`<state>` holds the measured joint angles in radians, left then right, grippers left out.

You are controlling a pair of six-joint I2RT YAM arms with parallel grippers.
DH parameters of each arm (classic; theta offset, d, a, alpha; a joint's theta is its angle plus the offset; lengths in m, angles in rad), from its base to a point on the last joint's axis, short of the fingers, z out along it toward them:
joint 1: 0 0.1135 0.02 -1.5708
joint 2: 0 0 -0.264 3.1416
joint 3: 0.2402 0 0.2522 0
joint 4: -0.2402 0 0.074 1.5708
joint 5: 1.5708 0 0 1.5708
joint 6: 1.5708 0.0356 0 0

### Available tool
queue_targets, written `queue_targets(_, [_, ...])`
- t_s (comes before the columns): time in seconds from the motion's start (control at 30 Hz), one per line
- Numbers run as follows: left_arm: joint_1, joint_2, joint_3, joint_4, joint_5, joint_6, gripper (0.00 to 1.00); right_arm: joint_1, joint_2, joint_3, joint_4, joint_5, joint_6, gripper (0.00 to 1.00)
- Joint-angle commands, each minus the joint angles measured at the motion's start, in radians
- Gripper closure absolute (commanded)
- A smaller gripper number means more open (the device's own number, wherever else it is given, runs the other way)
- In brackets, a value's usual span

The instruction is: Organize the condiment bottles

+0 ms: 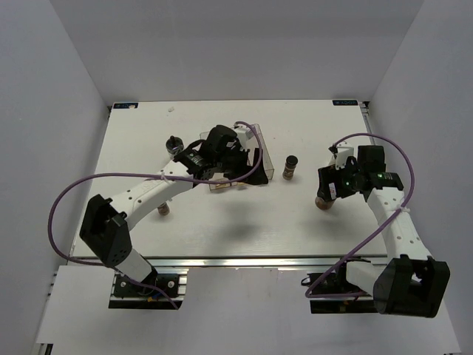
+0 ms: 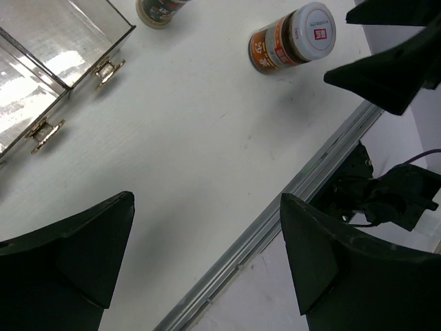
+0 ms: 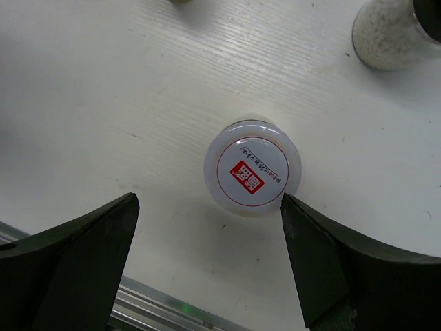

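Right wrist view: right fingers (image 3: 69, 269) spread wide above upright pale-lidded jar (image 3: 253, 167).

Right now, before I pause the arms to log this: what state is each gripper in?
Left gripper: open, holding nothing.
Right gripper: open over a white-lidded jar, not gripping it.

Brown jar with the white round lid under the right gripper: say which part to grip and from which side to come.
Grip the brown jar with the white round lid by its cylindrical wall just under the lid, coming straight down from above. It stands upright with its lid facing the right gripper, whose jaws are open, and nothing touches its sides.
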<state>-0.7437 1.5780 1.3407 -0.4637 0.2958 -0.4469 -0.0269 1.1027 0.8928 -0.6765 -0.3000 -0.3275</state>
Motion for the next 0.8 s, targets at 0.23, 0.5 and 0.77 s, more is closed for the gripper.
queue_targets(0.23, [-0.003,-0.185,-0.118,0.023,-0.066,-0.024,0.04,-0.002,0.103,0.031,0.078,0.091,-0.048,0.11])
queue_targets(0.5, [-0.003,-0.226,-0.127,-0.006,-0.113,-0.023,0.03,-0.002,0.169,0.015,0.123,0.105,-0.051,0.11])
queue_targets(0.77, [-0.003,-0.259,-0.149,-0.029,-0.150,-0.021,0.03,-0.002,0.206,0.005,0.140,0.094,-0.053,0.17])
